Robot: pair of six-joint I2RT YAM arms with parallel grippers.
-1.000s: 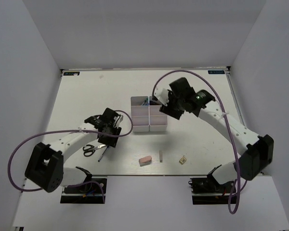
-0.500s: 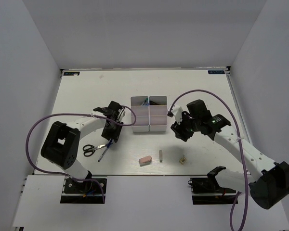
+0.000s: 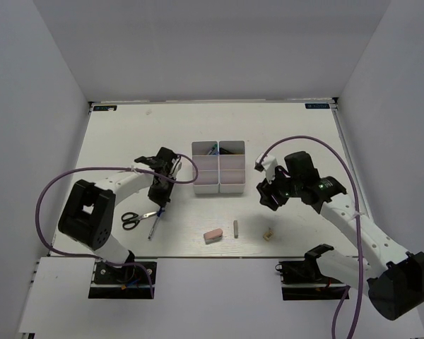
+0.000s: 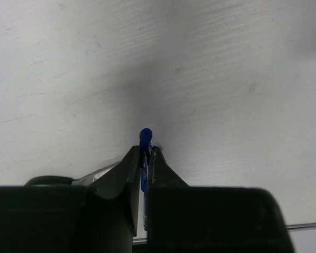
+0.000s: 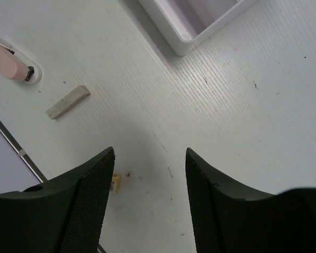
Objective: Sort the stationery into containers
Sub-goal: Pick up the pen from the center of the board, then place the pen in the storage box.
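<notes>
Pen first: you have the blue pen (image 4: pixel 145 141) pinched between the fingers of your left gripper (image 4: pixel 145 158). In the left wrist view the two fingers are pressed together on its barrel and the blue end pokes out just past the fingertips. From above, the pen (image 3: pixel 154 223) runs from the left gripper (image 3: pixel 160 199) towards the near edge, slanting a little left. You cannot tell whether its lower end touches the worktop (image 3: pixel 127 134).

Just to the left of the pen lie the black-handled scissors (image 3: pixel 131 220), close beside it.

The white divided tray (image 3: pixel 218 185) sits at mid-worktop, to the right of your left gripper. Its far-left compartment holds a blue item (image 3: pixel 212 149), too small to name more exactly.

Near the front edge, three loose pieces lie in a row. They are the pink mini stapler, the small grey stick (image 3: pixel 236 227) just to its right, and the tiny tan piece (image 3: pixel 268 233) further right.

Your right gripper (image 3: pixel 267 199) hangs to the right of the tray, above the bare worktop. In the right wrist view its fingers (image 5: pixel 92 200) are spread wide with nothing between them. The tan piece (image 5: pixel 116 182) is beside the left-hand finger, with the grey stick (image 5: pixel 67 101), the stapler (image 5: pixel 8 63) and a tray corner (image 5: pixel 181 45) beyond.
</notes>
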